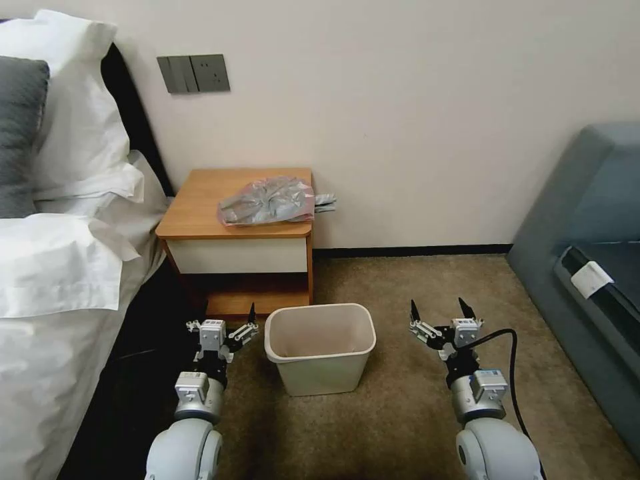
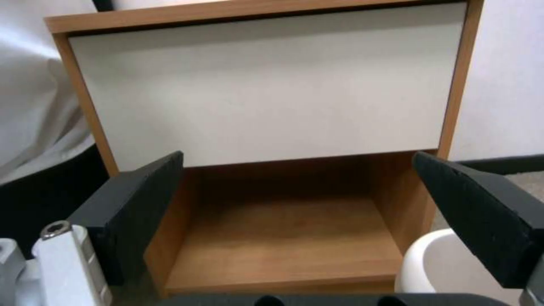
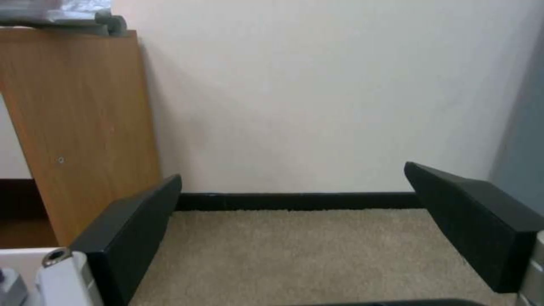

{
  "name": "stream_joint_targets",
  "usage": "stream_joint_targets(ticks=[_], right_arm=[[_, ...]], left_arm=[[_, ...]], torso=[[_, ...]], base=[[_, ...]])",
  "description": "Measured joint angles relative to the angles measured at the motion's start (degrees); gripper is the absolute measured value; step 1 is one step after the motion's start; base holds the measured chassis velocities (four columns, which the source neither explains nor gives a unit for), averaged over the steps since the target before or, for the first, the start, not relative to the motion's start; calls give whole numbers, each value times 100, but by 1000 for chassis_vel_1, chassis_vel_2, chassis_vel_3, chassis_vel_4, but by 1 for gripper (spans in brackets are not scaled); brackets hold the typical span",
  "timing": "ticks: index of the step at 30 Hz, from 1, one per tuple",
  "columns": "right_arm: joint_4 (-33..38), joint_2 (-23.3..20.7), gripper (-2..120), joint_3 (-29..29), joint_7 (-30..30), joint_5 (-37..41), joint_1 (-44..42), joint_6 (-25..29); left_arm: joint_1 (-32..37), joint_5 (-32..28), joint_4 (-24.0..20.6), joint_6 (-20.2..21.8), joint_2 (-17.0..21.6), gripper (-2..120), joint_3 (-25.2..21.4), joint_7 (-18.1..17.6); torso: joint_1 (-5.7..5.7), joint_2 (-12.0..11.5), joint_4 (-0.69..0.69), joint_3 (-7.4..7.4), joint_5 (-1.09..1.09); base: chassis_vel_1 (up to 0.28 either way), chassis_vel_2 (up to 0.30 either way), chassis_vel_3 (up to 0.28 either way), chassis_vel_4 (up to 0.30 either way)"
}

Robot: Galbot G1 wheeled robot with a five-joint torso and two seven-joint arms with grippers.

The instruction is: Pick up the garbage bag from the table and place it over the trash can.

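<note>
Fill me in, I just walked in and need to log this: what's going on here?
Nothing is being handled yet. The garbage bag lies crumpled on the table, beside the bed. The trash can stands unlined on the carpet in front. The left gripper and right gripper hover low on either side of it, fingers open, holding nothing.

Left pincer and right pincer, low, both agape.
</note>
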Motion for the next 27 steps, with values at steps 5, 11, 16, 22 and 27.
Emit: stream_joint_targets(ticks=[5, 11, 16, 22, 27], right_arm=[[0, 0, 100, 0, 0, 0, 0, 0], [0, 0, 100, 0, 0, 0, 0, 0], [0, 0, 100, 0, 0, 0, 0, 0], [0, 0, 100, 0, 0, 0, 0, 0], [0, 0, 100, 0, 0, 0, 0, 0]], left_arm=[[0, 0, 0, 0, 0, 100, 0, 0], [0, 0, 0, 0, 0, 100, 0, 0], [0, 0, 0, 0, 0, 100, 0, 0], [0, 0, 0, 0, 0, 100, 0, 0], [0, 0, 0, 0, 0, 100, 0, 0]], torso=[[0, 0, 0, 0, 0], [0, 0, 0, 0, 0], [0, 0, 0, 0, 0], [0, 0, 0, 0, 0], [0, 0, 0, 0, 0]], base=[[0, 0, 0, 0], [0, 0, 0, 0], [0, 0, 0, 0], [0, 0, 0, 0], [0, 0, 0, 0]])
